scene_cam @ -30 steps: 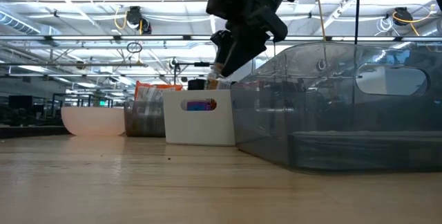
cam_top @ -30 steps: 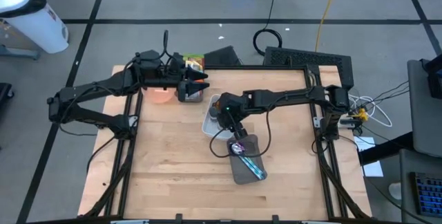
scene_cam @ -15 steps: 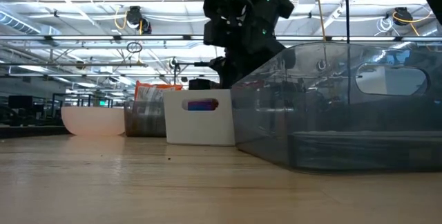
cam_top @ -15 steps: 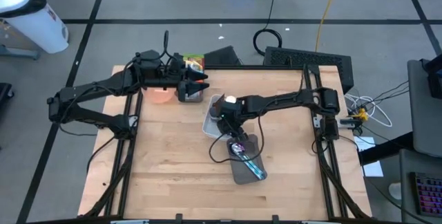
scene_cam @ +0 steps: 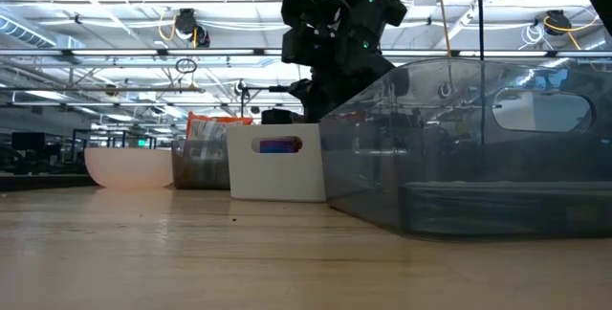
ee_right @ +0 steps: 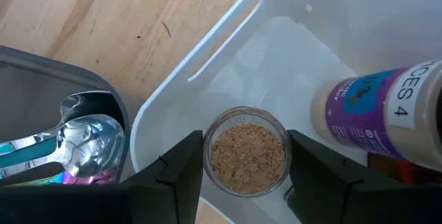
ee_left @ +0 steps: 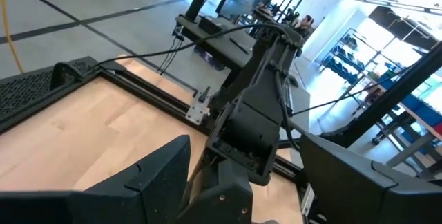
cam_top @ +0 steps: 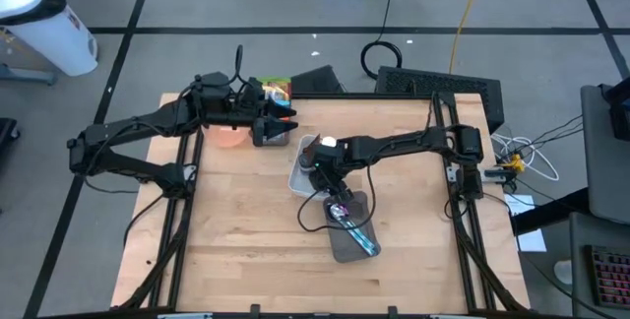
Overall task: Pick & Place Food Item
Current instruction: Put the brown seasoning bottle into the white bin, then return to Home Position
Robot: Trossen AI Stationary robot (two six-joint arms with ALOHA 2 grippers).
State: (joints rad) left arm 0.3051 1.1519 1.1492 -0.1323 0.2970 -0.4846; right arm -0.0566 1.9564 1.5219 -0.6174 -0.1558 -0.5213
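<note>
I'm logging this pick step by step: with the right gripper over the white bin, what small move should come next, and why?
Probably open the right gripper a little and let go. Its fingers already grip the small clear glass jar of tan crumbs in the white plastic bin. A purple-labelled bottle lies close beside, so a gentle release looks safest.
</note>
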